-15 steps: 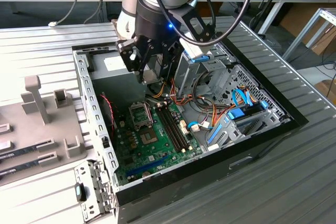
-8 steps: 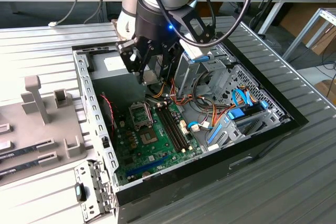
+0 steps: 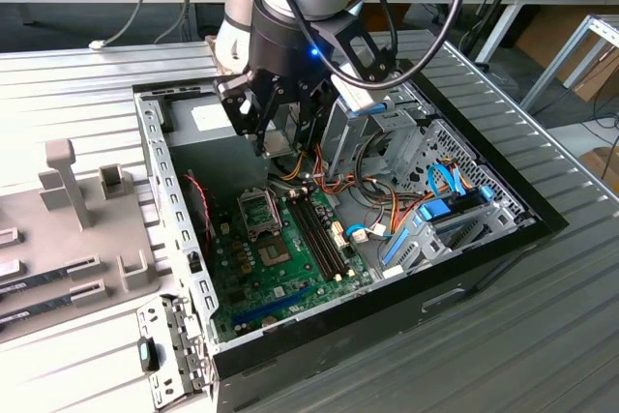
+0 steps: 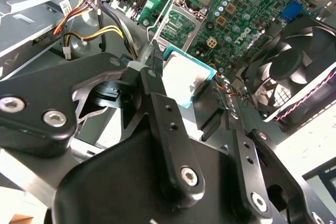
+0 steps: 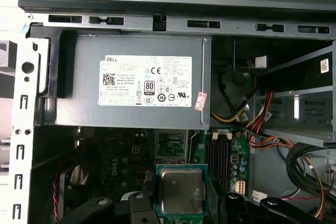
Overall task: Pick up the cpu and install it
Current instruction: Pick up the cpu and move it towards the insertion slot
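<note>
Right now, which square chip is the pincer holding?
The silver-topped, green-rimmed chip, clamped in the pincer; the dark bare chip sits soldered on the board.

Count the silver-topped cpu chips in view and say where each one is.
1. The cpu is clamped in the gripper, above the motherboard inside the open case, near the empty socket. The arm may hide others.

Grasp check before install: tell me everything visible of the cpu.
The small flat square cpu, a silver-grey metal lid over a thin green rim, is clamped on two opposite edges by the black end effector. Its lid faces the wrist cameras. It hangs above the green motherboard inside the open computer case, touching only the fingers.
</note>
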You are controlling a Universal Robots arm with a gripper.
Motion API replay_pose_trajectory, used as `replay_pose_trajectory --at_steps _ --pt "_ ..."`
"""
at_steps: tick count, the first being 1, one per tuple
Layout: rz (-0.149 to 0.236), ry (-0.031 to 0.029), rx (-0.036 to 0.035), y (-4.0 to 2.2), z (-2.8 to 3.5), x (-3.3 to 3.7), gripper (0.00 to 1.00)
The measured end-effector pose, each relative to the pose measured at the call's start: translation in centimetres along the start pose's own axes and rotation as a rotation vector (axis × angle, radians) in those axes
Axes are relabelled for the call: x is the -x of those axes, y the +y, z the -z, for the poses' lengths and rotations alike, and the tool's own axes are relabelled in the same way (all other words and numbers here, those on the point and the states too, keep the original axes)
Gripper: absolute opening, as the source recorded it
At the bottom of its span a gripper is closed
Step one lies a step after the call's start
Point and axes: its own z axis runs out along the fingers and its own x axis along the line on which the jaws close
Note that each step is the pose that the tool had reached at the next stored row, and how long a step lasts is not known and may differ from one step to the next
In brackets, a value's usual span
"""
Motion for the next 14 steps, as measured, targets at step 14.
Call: replay_pose_trajectory --at_steps 14 --pt "0.000 0.0001 -0.0001 -0.26 -0.20 -0.02 0.47"
